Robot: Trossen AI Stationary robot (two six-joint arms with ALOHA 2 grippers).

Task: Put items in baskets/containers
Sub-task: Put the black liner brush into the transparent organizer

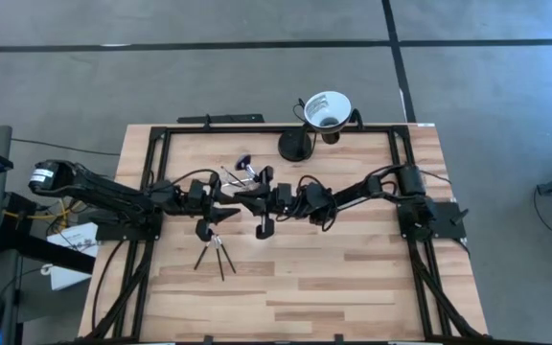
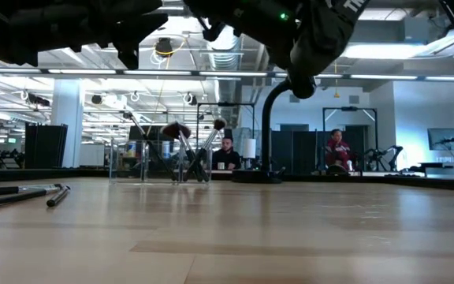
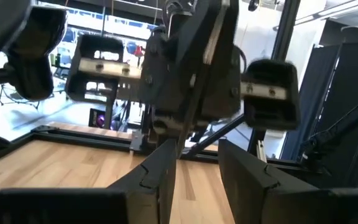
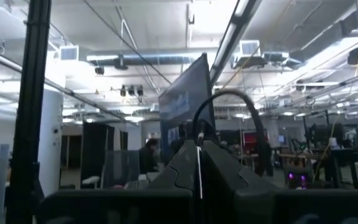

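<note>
Overhead, both arms meet near the middle of the light wooden slatted table [image 1: 353,278].
Left gripper [image 1: 220,217]: reaches in from the 9 o'clock side, raised above the boards; in its wrist view the two dark fingers [image 3: 157,180] stand slightly apart with bare table showing in the gap and nothing between them.
Right gripper [image 1: 255,199]: comes from the 3 o'clock side, tip facing the left gripper and close to it; in its wrist view the fingers [image 4: 188,168] are pressed together on a thin pale sliver that I take to be a slim makeup brush handle [image 4: 199,171], though too little shows to be sure.
Clear plastic holder [image 2: 150,162]: toward 11 o'clock of the table centre, upright, several brushes leaning inside, one with a fluffy dark head [image 2: 176,130].
Loose thin dark-handled brushes [image 1: 215,253]: lying fanned on the boards toward 7 o'clock of the grippers, under the left arm's tip.
Desk lamp with a white-lined shade on a black stand [image 1: 326,108]: at the 12 o'clock edge.
Room behind: two seated people [image 2: 227,154] beyond the table.
</note>
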